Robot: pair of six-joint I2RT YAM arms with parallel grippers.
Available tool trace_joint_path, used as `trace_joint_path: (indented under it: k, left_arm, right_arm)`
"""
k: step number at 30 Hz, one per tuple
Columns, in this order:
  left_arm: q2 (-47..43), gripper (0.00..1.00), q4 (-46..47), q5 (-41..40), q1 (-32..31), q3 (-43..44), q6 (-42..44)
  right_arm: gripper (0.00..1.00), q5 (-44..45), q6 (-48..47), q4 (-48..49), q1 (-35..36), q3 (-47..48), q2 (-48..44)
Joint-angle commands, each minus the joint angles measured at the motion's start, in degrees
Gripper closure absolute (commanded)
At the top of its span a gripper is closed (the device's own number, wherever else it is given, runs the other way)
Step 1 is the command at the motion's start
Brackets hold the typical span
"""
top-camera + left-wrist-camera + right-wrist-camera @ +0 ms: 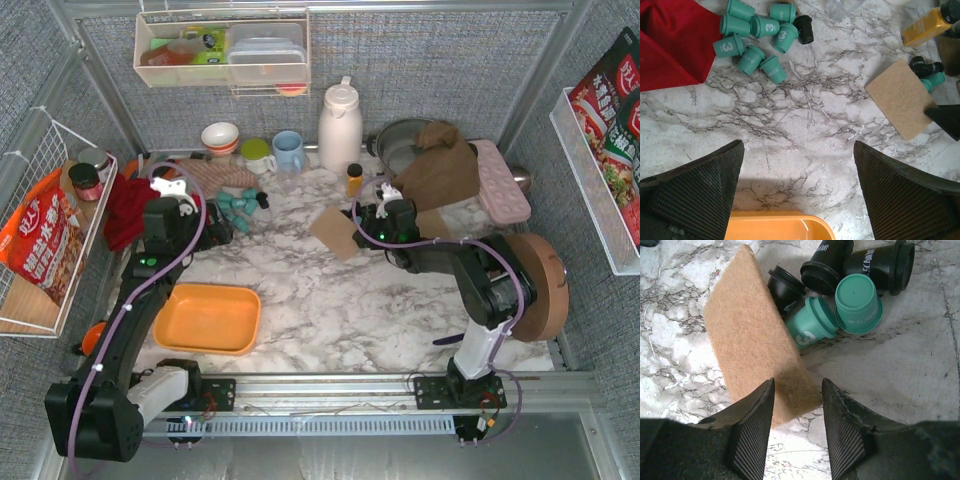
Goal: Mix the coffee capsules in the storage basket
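My right pincer (pixel 798 385) stands about half open astride the near corner of the tan fibre pad (pixel 750 340); whether it grips I cannot tell. That pad is my target. The black and teal coffee capsules (pixel 857 305) lie just beyond it, against its far edge, so I should close on the pad's corner and lift it. My left pincer (pixel 799 147) gapes wide, holding nothing, with more teal capsules (pixel 757 35) ahead-left and the storage basket (pixel 775 227) just behind it, apparently with no capsule in it.
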Motion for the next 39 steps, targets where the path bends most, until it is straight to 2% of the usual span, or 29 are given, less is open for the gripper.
trace_joint_path:
  k: [1, 5, 13, 22, 32, 39]
  left_arm:
    - [0.49, 0.01, -1.47, -2.38, -0.89, 0.82, 1.15]
    - [0.40, 0.01, -1.49, -3.03, -1.11, 0.79, 1.22]
    - [0.31, 0.01, -1.79, -3.91, -1.22, 1.09, 1.15]
    - [0.18, 0.01, -2.48, -5.20, -1.20, 1.49, 1.56]
    - [-2.08, 0.01, -2.98, -7.30, -1.20, 1.53, 2.18]
    - [-2.78, 0.01, -3.07, -7.27, -1.18, 1.54, 2.36]
  right_arm:
    - [0.54, -0.81, -0.19, 0.28, 0.02, 0.38, -0.87]
    - [0.58, -1.08, 0.13, 0.31, 0.03, 0.05, -1.24]
    - [0.73, -2.42, 1.11, -0.12, 0.02, -0.65, -2.71]
    - [1.00, -5.41, 2.25, -2.87, 0.19, 0.50, -5.82]
    - [1.00, -9.53, 5.16, -5.34, 1.10, 2.92, -10.82]
    - [1.00, -2.18, 1.51, -14.11, 1.43, 2.27, -23.64]
